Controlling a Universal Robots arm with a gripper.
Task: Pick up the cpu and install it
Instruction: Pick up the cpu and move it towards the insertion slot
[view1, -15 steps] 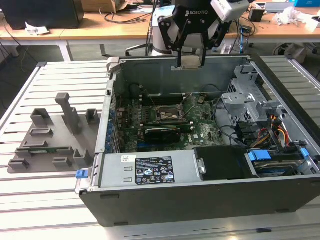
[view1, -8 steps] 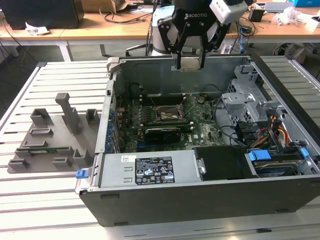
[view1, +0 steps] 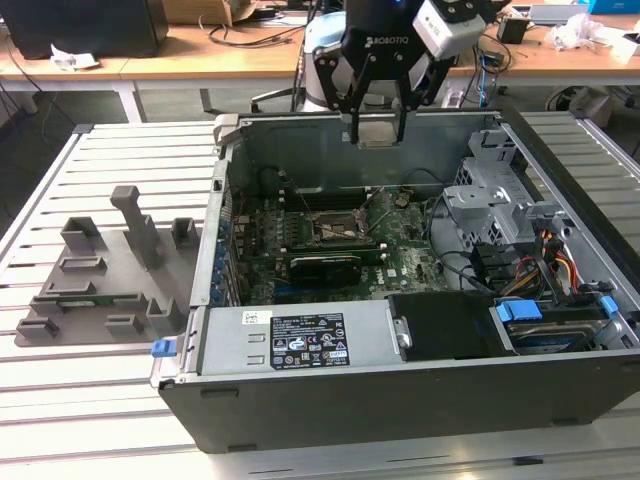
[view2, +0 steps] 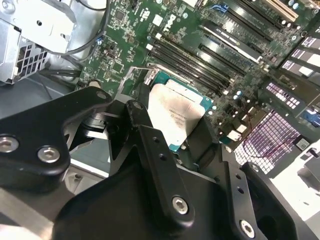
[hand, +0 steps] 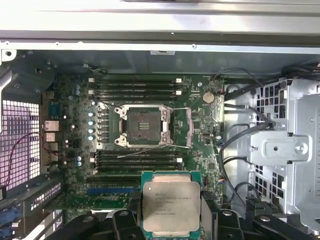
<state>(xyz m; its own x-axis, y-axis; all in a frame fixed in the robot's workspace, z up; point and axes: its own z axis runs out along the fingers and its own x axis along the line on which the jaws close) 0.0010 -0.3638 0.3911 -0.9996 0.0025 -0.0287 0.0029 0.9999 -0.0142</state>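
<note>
The cpu (hand: 171, 202), a flat square chip with a silvery top and a green rim, is held between my gripper's black fingers (view2: 150, 145). In the exterior view my gripper (view1: 376, 132) hangs above the open computer case near its back wall, shut on the cpu (view1: 376, 133). The chip (view2: 176, 116) sits level and well above the green motherboard (hand: 200, 125). The empty cpu socket (hand: 141, 125), square with a metal frame and its lever open, lies in the middle of the board, away from the chip.
The open computer case (view1: 400, 400) lies on a slatted metal table. A black expansion card (view1: 325, 266) sits on the board. Metal drive cages (view1: 500, 190) and cables fill the exterior view's right. A grey holder tray (view1: 110, 270) with upright blocks stands on the exterior view's left.
</note>
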